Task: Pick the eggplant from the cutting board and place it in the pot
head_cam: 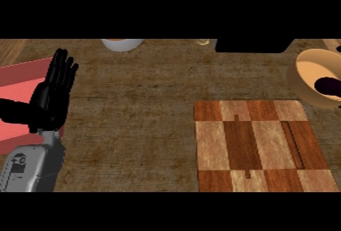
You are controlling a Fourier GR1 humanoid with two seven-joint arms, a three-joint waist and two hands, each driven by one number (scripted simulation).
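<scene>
The left hand's fingers [60, 72] are straight and released, pointing up, holding nothing; the left hand [52, 97] rests well to the left of the cutting board [260, 144], over a red tray [20, 76]. The checkered wooden cutting board lies bare on the counter [140, 113]. Just beyond the board's far right corner stands the tan pot [313, 79], tilted toward view, with the dark eggplant [329, 85] inside it. The right hand does not show.
</scene>
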